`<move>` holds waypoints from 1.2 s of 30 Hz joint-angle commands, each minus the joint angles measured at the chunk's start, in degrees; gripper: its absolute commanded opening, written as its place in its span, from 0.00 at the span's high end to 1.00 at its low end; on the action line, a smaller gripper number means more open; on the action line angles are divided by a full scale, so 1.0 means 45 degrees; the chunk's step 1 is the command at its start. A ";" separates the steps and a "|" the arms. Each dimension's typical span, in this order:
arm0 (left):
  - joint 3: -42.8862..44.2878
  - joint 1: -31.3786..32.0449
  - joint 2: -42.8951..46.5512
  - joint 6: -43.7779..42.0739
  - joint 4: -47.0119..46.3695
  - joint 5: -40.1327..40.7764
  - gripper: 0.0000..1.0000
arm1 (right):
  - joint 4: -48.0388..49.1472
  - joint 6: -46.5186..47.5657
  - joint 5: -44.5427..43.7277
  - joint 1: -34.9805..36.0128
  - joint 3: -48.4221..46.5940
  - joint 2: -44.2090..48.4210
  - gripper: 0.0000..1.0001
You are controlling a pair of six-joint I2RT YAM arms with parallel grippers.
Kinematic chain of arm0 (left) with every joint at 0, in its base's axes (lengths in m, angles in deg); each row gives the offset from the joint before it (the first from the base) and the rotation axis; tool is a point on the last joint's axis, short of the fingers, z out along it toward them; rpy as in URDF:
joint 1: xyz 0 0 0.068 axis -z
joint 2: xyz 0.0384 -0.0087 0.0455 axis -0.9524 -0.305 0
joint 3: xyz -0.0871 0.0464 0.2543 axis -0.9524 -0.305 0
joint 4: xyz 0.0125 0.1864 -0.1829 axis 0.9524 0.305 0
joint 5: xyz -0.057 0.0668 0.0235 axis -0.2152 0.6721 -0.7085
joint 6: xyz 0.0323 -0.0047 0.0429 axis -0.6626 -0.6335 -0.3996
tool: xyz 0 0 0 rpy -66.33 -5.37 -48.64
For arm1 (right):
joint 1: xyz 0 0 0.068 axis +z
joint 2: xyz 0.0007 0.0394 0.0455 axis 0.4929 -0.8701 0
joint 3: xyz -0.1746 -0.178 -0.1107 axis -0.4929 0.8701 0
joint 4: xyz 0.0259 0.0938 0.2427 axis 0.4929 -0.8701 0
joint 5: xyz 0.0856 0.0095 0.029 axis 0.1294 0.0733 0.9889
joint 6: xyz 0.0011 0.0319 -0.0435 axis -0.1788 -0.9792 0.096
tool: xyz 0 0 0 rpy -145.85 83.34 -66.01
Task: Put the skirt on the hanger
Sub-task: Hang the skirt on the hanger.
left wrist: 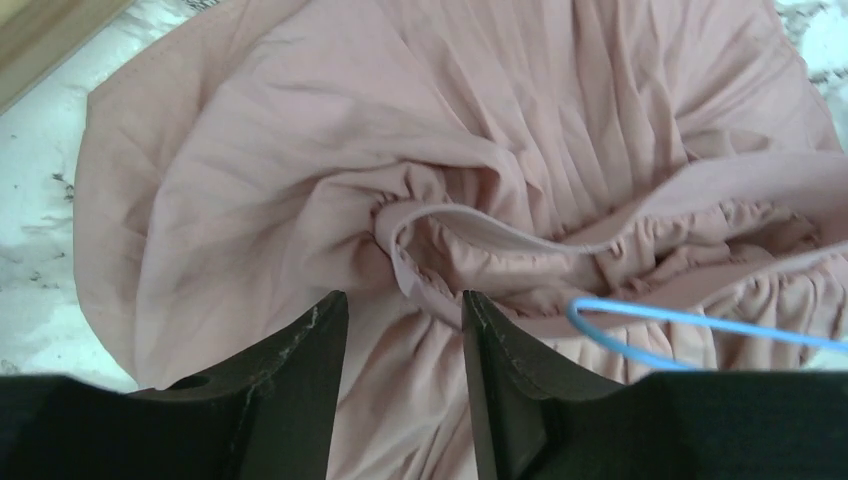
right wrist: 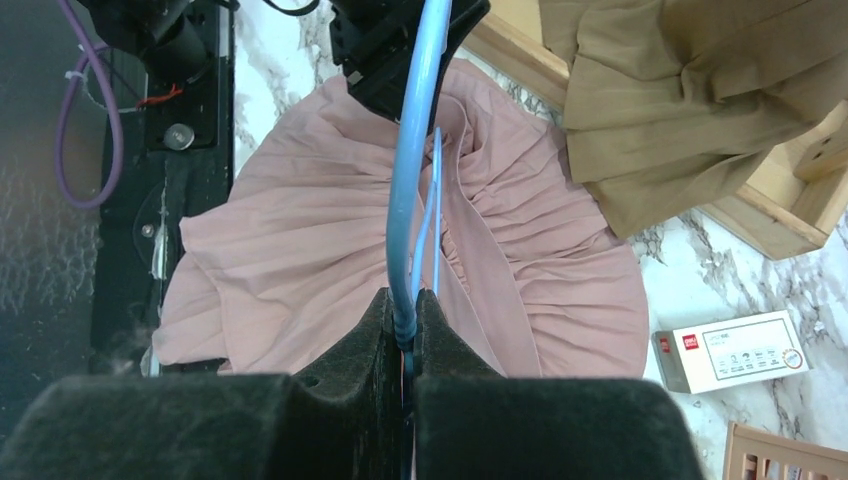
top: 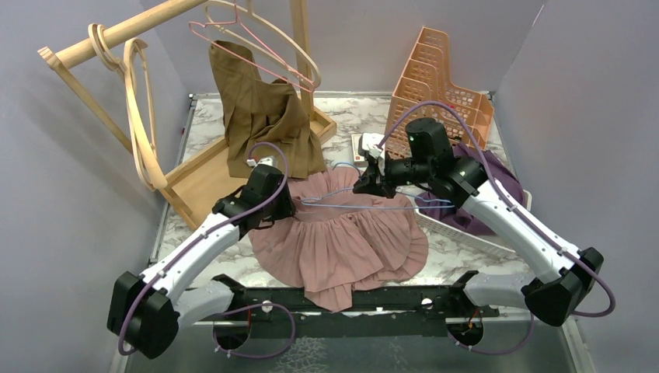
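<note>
**Status.** The table [top: 458, 252] carries the skirt [top: 342, 245], which lies spread flat with its pleats fanned toward the near edge. It is not yet hung. The hanger [top: 350, 207] is held above the far part of the skirt, along the waistband [left wrist: 440, 215]. One wire end sits just beside the gathered waist opening. Whether the wire has entered the opening cannot be told. Judged from this, positioning is done. Threading the waistband onto the hanger and lifting both clear are left to do.

**Clearances, referred to the skirt.**
- Far left: the wooden rack [top: 194, 183], with its base tray near the skirt's edge.
- Directly behind: the brown garment [top: 260, 116], its lower edge touching or just beside the skirt.
- Right: the basket [top: 474, 233], with its rim just beside the hem.
- Behind, slightly right of centre: a small box [right wrist: 725, 350], close to the skirt.
- Near side: the hem overhangs the table edge and lies on the black mounting rail.
- Open room appears to be mainly upward. Sideways travel is hemmed in on the far, left and right sides.

**Grippers.**
- The right gripper [right wrist: 403, 320] is at the skirt's far right side, clamped tight on the hanger wire.
- The left gripper [left wrist: 405, 320] is at the skirt's far left side. Its fingers [left wrist: 300, 380] stand moderately apart and grasp nothing. The folded waistband lies just ahead of them.
</note>
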 commanded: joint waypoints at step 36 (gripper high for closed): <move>0.0318 -0.0880 0.0548 -0.0739 -0.4314 -1.0580 1.00 | 1.0916 -0.5335 -0.1132 0.0769 0.5110 -0.0457 0.99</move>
